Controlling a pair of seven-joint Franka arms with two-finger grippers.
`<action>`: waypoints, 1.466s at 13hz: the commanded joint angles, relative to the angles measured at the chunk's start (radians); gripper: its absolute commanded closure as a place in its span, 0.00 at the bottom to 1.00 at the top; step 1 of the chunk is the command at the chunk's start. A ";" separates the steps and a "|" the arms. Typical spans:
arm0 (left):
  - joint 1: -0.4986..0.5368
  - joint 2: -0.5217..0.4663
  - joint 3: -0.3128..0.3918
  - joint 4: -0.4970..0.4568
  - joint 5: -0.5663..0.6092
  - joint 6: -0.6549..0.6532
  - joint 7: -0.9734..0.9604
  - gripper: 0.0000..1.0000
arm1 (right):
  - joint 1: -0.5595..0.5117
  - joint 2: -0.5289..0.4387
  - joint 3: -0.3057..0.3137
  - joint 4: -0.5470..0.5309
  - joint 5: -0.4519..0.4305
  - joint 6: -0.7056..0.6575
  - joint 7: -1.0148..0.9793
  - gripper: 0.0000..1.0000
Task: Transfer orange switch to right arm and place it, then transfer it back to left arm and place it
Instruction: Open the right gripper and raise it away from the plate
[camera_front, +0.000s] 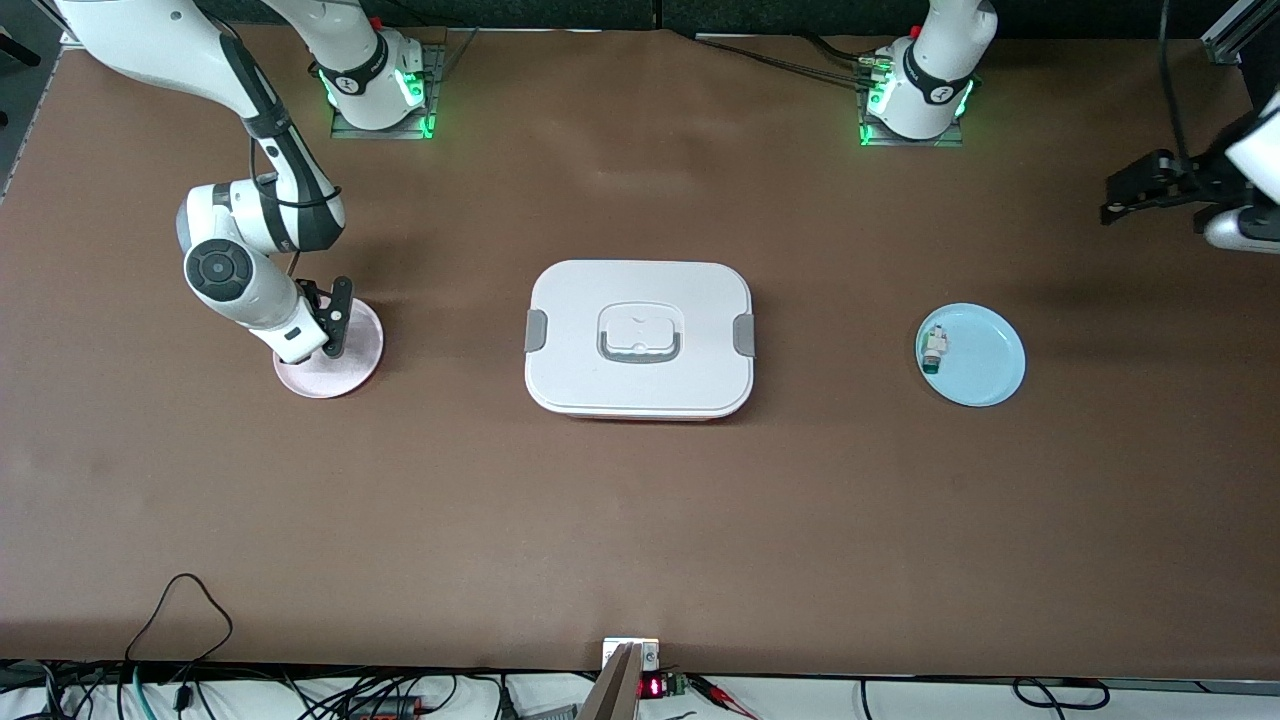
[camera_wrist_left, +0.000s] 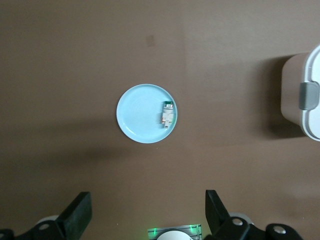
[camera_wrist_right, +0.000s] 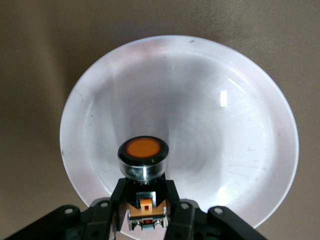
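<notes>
My right gripper (camera_front: 335, 320) is low over a pink plate (camera_front: 355, 372) at the right arm's end of the table. In the right wrist view it (camera_wrist_right: 144, 192) is shut on the orange switch (camera_wrist_right: 142, 150), black-bodied with a round orange cap, held over the plate (camera_wrist_right: 210, 110). I cannot tell whether the switch touches the plate. The switch is hidden in the front view. The white lidded box (camera_front: 580, 300) sits mid-table; its edge shows in the left wrist view (camera_wrist_left: 305, 100). My left gripper (camera_front: 1115, 197) waits open and empty, high over the left arm's end of the table (camera_wrist_left: 147, 210).
A light blue plate (camera_front: 985, 360) lies toward the left arm's end and holds a small white-and-green component (camera_front: 933, 350). Both show in the left wrist view: the plate (camera_wrist_left: 140, 112) and the component (camera_wrist_left: 167, 114). Cables lie along the table's front edge.
</notes>
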 joint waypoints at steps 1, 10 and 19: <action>-0.028 -0.022 -0.007 0.000 0.019 0.003 -0.018 0.00 | -0.011 -0.009 0.003 -0.004 -0.012 0.014 0.020 0.03; -0.030 -0.016 -0.017 0.013 0.019 -0.010 -0.024 0.00 | 0.034 -0.085 0.045 0.318 0.266 -0.366 0.465 0.00; -0.025 -0.017 -0.019 0.011 0.019 -0.027 -0.031 0.00 | 0.060 -0.159 0.045 0.582 0.376 -0.753 1.186 0.00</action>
